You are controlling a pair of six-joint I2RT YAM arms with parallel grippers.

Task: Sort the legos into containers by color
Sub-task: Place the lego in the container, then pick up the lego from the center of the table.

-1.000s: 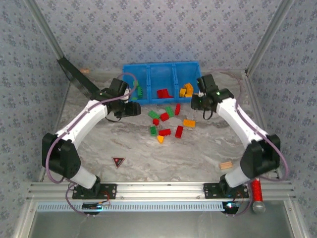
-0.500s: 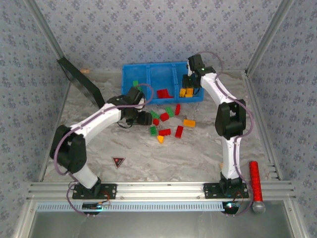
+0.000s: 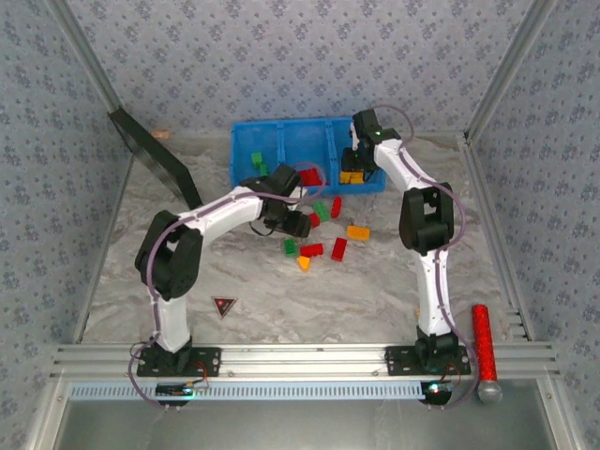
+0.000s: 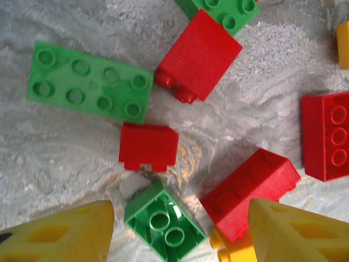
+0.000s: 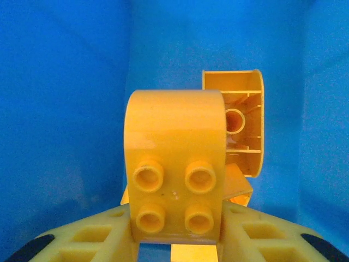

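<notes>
Seen from overhead, the blue bin (image 3: 305, 142) with its three containers stands at the far side of the bench (image 3: 394, 291). Green bricks (image 3: 258, 163) lie in its left compartment and a red one (image 3: 309, 175) in the middle. The loose legos (image 3: 319, 246) are scattered just in front of the bin. The left pincer (image 3: 298, 223) hangs over the left edge of that scatter, and the right pincer (image 3: 356, 167) reaches into the right compartment. The left wrist view adds the detail. The left pincer (image 4: 177, 234) is spread wide, its yellow fingertips (image 4: 60, 234) standing apart from a small green two-stud brick (image 4: 163, 226) that lies between them on the bench. A small red brick (image 4: 148, 146) sits just beyond it, and a tilted red brick (image 4: 248, 191) crowds the right fingertip, with an orange piece (image 4: 234, 252) below it. A flat green plate (image 4: 90, 82) lies farther off. In the right wrist view, the right pincer (image 5: 175, 218) flanks a yellow four-stud brick (image 5: 174, 164) with no gap visible on either side. Whether the fingers press it or merely flank it cannot be told. Behind it a second yellow brick (image 5: 234, 128) shows its hollow underside against the blue wall (image 5: 65, 82). Off to the sides are a black panel (image 3: 150, 155), a triangle sticker (image 3: 223, 305) and a red cylinder (image 3: 485, 342).
</notes>
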